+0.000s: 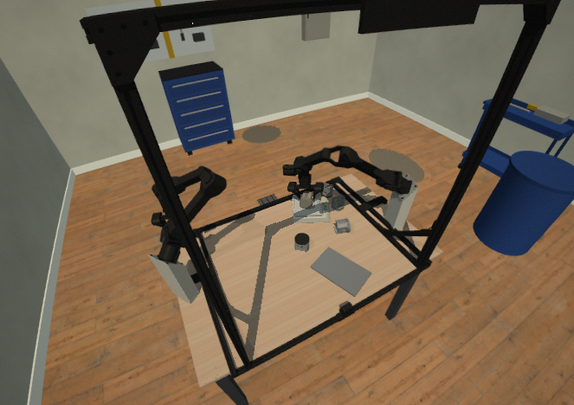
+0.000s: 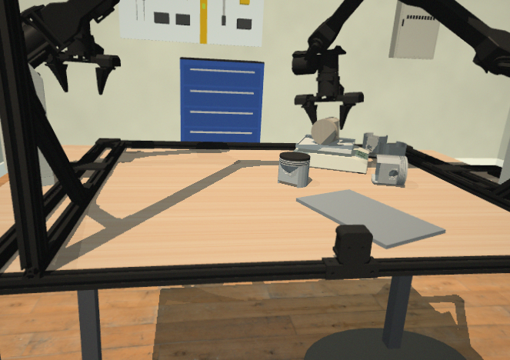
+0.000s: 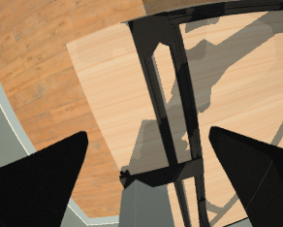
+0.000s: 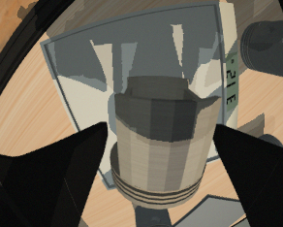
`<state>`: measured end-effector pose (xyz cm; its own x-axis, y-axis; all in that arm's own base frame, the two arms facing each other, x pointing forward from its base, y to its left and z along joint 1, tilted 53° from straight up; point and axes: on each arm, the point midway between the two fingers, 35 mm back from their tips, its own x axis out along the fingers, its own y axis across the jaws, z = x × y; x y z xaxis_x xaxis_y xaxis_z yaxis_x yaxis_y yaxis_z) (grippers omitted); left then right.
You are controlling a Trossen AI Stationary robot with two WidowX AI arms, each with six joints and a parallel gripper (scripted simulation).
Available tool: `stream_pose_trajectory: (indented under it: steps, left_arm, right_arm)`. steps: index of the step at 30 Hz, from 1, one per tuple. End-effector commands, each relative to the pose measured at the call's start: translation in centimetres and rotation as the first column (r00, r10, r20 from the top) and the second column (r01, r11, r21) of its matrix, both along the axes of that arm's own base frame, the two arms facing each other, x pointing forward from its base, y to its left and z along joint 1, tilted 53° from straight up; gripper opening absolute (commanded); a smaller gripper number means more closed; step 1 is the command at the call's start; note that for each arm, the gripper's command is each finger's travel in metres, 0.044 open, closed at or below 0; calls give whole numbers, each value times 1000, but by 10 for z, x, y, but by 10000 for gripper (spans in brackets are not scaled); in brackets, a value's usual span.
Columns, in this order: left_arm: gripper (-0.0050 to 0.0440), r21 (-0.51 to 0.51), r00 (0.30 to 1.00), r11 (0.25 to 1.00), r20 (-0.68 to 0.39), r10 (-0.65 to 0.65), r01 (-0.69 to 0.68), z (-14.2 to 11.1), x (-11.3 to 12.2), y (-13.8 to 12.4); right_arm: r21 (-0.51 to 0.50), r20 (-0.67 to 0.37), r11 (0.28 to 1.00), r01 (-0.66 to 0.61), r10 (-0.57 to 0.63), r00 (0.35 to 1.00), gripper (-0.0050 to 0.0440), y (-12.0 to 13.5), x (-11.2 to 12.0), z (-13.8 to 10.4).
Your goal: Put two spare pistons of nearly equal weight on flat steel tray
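Bench (image 1: 268,305) (image 2: 204,211): piston (image 1: 306,200) (image 2: 325,131) (image 4: 162,145) (on its side) below right hand (image 1: 306,189) (image 2: 328,126) (image 4: 161,127).

Tray (image 1: 340,270) (image 2: 370,217) plain grey; drawer cabinet (image 1: 197,111) (image 2: 222,101) blue, black top; upright piston (image 1: 301,242) (image 2: 293,169) silver, crown black.

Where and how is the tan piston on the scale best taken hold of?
I'd grip the tan piston around mid-barrel, from above, fingers on opposite flanks. It lies on its side; both curved flanks look free, while the scale blocks access from below.
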<state>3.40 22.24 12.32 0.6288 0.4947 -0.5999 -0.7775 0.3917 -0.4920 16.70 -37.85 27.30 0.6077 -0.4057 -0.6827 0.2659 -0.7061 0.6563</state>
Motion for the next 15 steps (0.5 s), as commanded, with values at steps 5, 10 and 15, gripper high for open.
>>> stream_pose_trajectory:
  steps: [5,10,15]
  left_arm:
    - [440,1,1000,1000,1,-1,1,0,0,0]
    - [440,1,1000,1000,1,-1,1,0,0,0]
    - [440,1,1000,1000,1,-1,1,0,0,0]
  right_arm:
    - [5,-2,1000,7,-7,1000,378,-1,0,-2]
    - [5,-2,1000,7,-7,1000,378,-1,0,-2]
    - [5,-2,1000,7,-7,1000,378,0,-1,-1]
